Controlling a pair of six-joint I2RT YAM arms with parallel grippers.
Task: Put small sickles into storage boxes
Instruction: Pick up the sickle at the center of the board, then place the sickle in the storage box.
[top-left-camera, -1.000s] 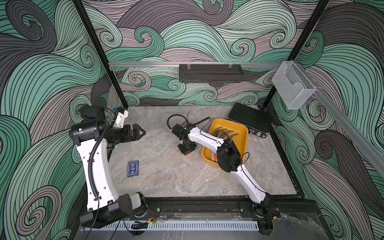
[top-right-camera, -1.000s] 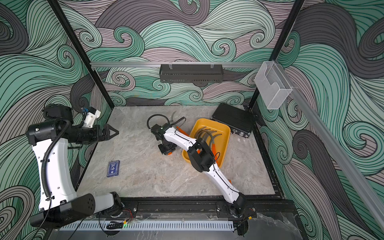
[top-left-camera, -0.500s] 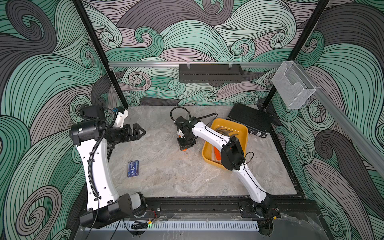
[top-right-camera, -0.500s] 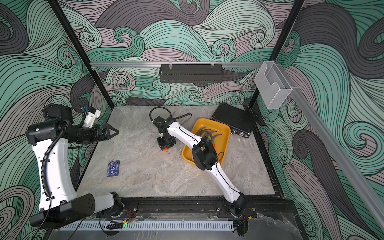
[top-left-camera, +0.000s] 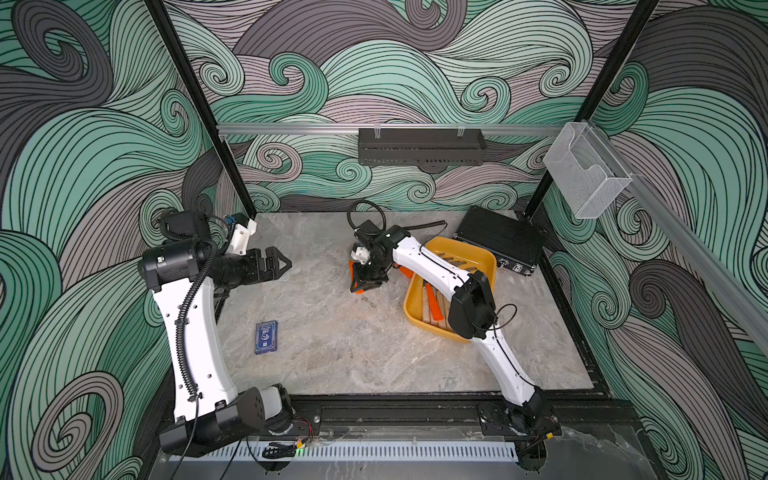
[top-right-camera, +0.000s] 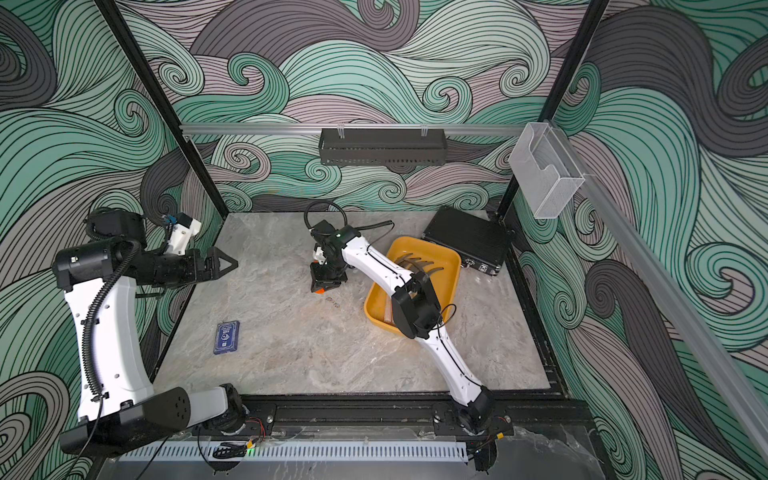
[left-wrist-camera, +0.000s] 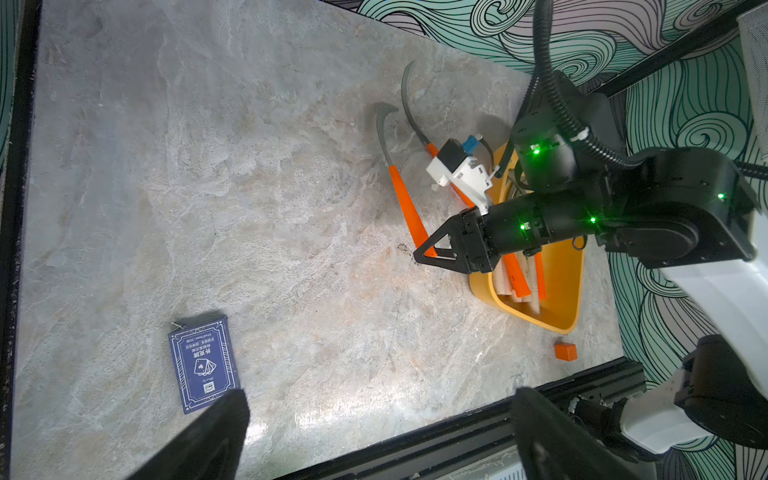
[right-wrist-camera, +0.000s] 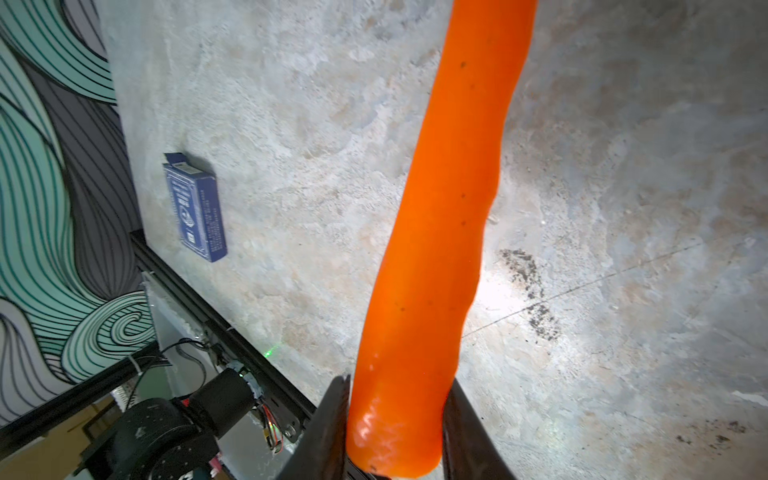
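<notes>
- The left gripper (top-left-camera: 277, 264) hovers over the left edge of the surface (top-left-camera: 332, 353), its jaws spread wide with nothing between them
- A dark blue card box (top-left-camera: 266, 337) lies flat on the surface, nearer the front. Its face carries white Chinese characters and a drawing of fanned playing cards inside a white border, and the smaller lines are too fine to read
- The right gripper (top-left-camera: 365, 283) sits near mid-surface, jaws closed narrow on the butt end of an orange-handled sickle (left-wrist-camera: 405, 199), whose handle runs away from the jaws to a curved grey blade
- A second sickle (left-wrist-camera: 409, 99), also orange-handled, lies just beside it on the tray's side, its handle partly hidden by the arm
- The yellow-orange tray (top-left-camera: 410, 311) rests right of the gripper and holds more sickles (left-wrist-camera: 517, 274), pale wooden and orange handles side by side
- A black ribbed case (top-left-camera: 498, 241) stands just behind the tray, and the marks on its front are too small to read
</notes>
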